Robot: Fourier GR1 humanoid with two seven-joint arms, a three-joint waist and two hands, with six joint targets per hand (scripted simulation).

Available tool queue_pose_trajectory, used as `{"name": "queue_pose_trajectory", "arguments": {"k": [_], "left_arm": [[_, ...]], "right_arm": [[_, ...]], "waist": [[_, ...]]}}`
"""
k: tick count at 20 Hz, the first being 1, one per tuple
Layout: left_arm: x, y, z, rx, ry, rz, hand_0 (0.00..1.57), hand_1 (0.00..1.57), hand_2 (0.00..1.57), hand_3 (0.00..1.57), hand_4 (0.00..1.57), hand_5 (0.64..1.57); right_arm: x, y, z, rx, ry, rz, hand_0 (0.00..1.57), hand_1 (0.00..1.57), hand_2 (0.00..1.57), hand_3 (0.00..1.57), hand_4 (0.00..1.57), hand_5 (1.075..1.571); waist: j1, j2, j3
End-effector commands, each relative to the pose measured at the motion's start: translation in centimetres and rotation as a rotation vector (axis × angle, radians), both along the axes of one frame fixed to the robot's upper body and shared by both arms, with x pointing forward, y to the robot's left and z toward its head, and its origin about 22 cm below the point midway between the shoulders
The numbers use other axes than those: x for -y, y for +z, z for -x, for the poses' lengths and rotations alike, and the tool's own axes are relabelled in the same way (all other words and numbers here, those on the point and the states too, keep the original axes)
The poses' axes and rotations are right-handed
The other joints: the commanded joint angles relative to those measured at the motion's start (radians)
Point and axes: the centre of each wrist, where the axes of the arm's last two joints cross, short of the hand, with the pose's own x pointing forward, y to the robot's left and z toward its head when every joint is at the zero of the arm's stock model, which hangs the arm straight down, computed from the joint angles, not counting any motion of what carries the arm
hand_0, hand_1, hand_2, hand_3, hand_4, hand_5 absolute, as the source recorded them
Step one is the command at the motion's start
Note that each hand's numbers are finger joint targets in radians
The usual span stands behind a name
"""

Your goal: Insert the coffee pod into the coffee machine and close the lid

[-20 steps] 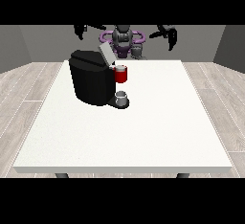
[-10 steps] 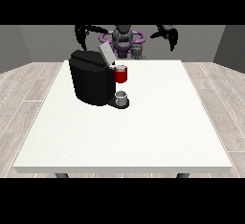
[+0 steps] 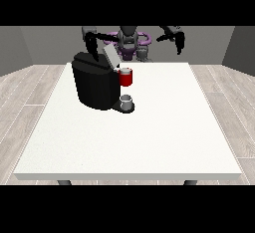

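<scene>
hand at the view's left (image 3: 91, 44) raised above the back of the black coffee machine (image 3: 95, 80), dark fingers pointing down, holding nothing visible; whether curled or straight, cannot tell. hand at the view's right (image 3: 178, 39) hanging in the air well apart from the machine, likewise holding nothing visible, finger state unclear. machine's lid (image 3: 110, 57) tilted up and open. just beside it, a red thing at the machine (image 3: 126, 77), and below, a grey thing (image 3: 126, 99) on the machine's base, not the pod. white surface (image 3: 149, 132) otherwise bare in front. judged a late step: reaching for the open lid, pod already in the machine. next move calls for pushing the lid closed. no readable brand, label or writing anywhere.
</scene>
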Motion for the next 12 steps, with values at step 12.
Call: {"name": "queue_pose_trajectory", "arguments": {"k": [12], "left_arm": [[-4.6, 2.7, 1.5, 0.055, 0.098, -0.049, 0.0, 0.0, 0.0, 0.0, 0.33, 1.571]], "right_arm": [[-4.1, 1.8, -1.8, 0.079, 0.117, 0.053, 0.0, 0.0, 0.0, 0.0, 0.16, 1.571]], "waist": [[-0.047, 0.057, -0.0004]]}}
